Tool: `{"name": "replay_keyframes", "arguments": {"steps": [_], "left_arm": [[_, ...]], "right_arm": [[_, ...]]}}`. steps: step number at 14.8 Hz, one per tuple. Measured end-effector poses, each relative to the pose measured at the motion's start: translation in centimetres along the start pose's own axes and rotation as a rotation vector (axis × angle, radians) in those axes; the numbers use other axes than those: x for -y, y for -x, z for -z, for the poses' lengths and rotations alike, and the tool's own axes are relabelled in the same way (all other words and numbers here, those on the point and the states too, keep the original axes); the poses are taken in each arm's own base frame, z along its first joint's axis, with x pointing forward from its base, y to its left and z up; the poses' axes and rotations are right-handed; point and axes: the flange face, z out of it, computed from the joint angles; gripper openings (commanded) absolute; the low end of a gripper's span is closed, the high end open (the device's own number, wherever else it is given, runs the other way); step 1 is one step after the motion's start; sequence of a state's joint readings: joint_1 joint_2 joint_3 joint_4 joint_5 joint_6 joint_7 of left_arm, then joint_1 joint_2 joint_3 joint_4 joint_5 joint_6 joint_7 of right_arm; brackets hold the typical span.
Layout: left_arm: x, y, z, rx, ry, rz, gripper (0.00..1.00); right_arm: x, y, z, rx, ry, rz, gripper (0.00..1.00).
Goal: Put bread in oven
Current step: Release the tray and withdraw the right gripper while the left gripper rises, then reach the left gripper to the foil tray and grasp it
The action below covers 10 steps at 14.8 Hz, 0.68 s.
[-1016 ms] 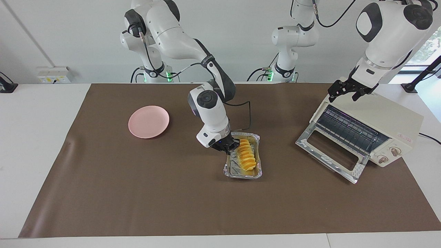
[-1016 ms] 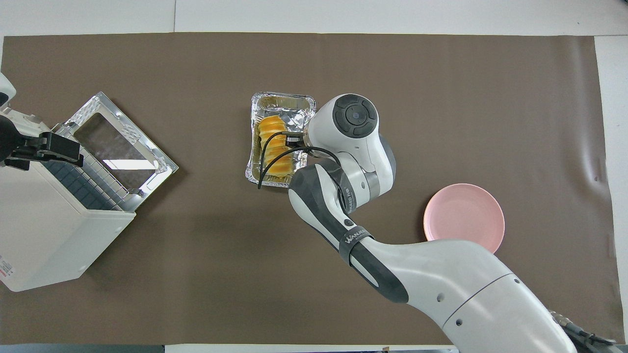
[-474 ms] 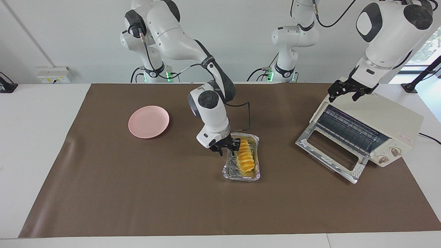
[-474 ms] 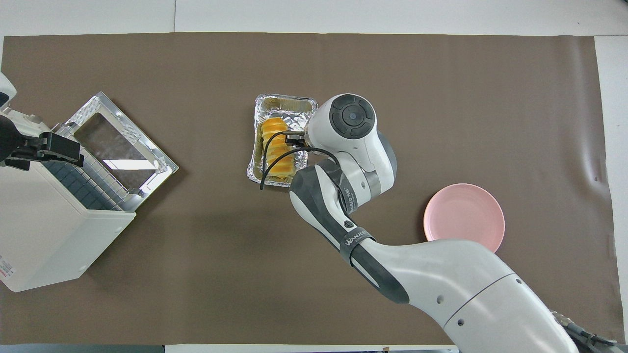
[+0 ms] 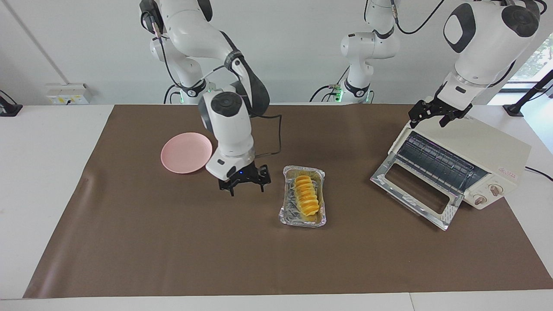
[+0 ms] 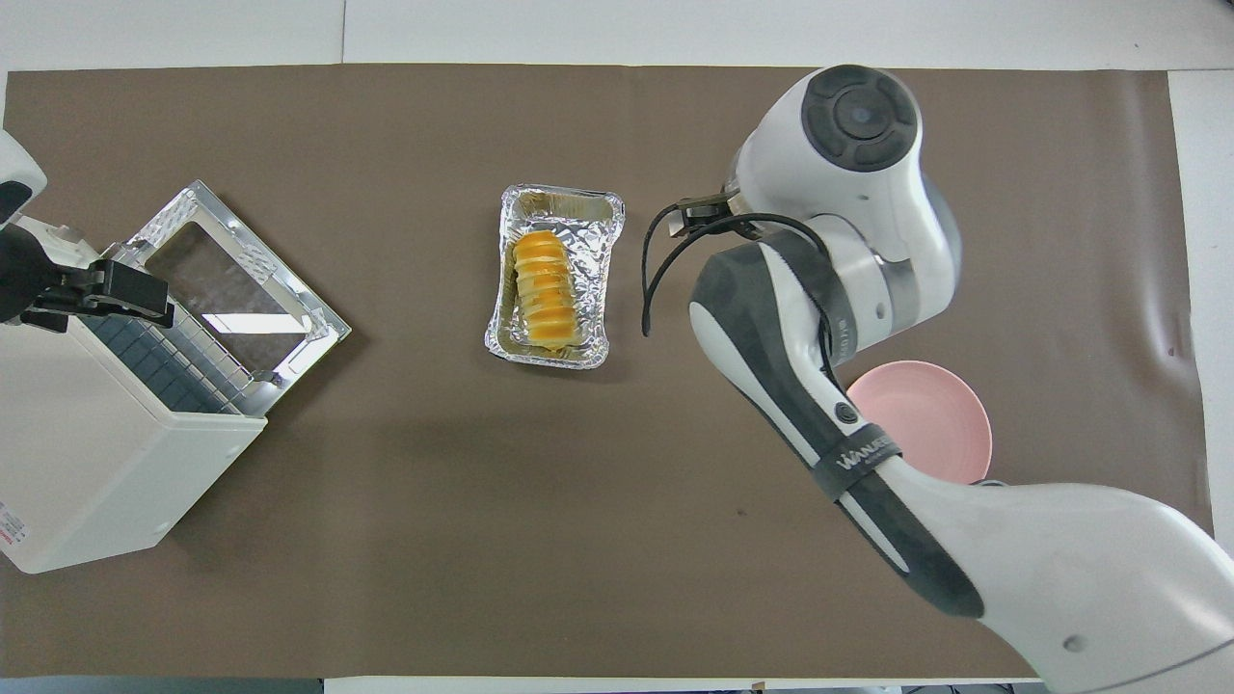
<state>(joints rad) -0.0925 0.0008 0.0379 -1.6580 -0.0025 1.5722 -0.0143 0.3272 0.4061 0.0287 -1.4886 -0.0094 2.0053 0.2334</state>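
Note:
The bread (image 5: 306, 196), a ridged yellow-orange loaf, lies in a crinkled foil tray (image 5: 302, 222) at the middle of the mat; it also shows in the overhead view (image 6: 543, 289). My right gripper (image 5: 245, 186) is open and empty, up over the bare mat between the tray and a pink plate, apart from the bread. The cream-white oven (image 5: 488, 147) stands at the left arm's end with its glass door (image 5: 414, 190) dropped open and its rack showing. My left gripper (image 5: 435, 117) is open and hovers over the oven's top edge above the opening.
The pink plate (image 5: 186, 152) lies toward the right arm's end, partly covered by the right arm in the overhead view (image 6: 925, 414). A brown mat (image 5: 173, 250) covers the table. The oven's open door reaches out toward the tray.
My right gripper has drawn away from the bread in the tray and moved toward the plate, empty. The tray shifted slightly. The left gripper has hardly moved.

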Motion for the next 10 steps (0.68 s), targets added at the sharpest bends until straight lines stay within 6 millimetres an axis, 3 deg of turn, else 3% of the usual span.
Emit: {"name": "replay_keyframes", "arguments": {"steps": [3, 6, 8, 10], "left_arm": [[-1.5, 0.0, 0.3, -0.008, 0.002, -0.025, 1.00], [-5.4, -1.2, 0.4, -0.012, 0.017, -0.037, 1.00], [-9.2, -3.9, -0.7, 0.020, 0.008, -0.033, 1.00], [-14.4, -7.0, -2.4, 0.046, -0.010, -0.019, 1.00]], "right_arm": [[-6.0, 2.4, 7.6, 0.080, 0.025, 0.000, 1.00], [-9.9, 5.9, 14.4, 0.126, 0.036, -0.020, 1.00], [-12.7, 7.6, 18.0, 0.104, 0.038, -0.048, 1.00], [-15.3, 8.8, 19.6, 0.107, 0.041, -0.092, 1.00]]}}
